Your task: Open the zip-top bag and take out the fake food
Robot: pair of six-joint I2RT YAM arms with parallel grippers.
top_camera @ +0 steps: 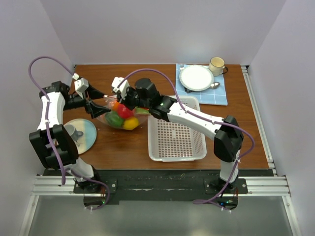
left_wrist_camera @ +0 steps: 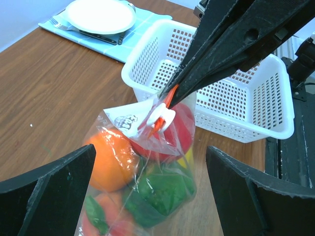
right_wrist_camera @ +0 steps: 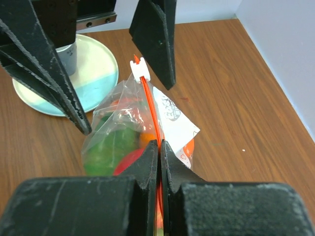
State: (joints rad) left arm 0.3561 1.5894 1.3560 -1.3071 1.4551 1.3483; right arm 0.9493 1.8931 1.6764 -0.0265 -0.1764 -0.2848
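The clear zip-top bag (top_camera: 120, 117) holds the fake food, among it a red piece (top_camera: 125, 111), a green piece (top_camera: 114, 119) and a yellow piece (top_camera: 131, 124). My right gripper (top_camera: 129, 102) is shut on the bag's red-orange zip strip (right_wrist_camera: 153, 115) and holds it up by that edge. The white slider (right_wrist_camera: 139, 69) sits at the strip's far end. My left gripper (left_wrist_camera: 150, 150) is open, with one finger on each side of the bag (left_wrist_camera: 142, 182) and neither touching it. An orange (left_wrist_camera: 108, 160) and a green piece (left_wrist_camera: 162, 191) show through the plastic.
A white perforated basket (top_camera: 176, 132) stands right of the bag. A teal plate with a grey cup (top_camera: 81, 132) lies at the left. A white plate (top_camera: 197, 77) on a blue cloth and a mug (top_camera: 216, 64) are at the back right.
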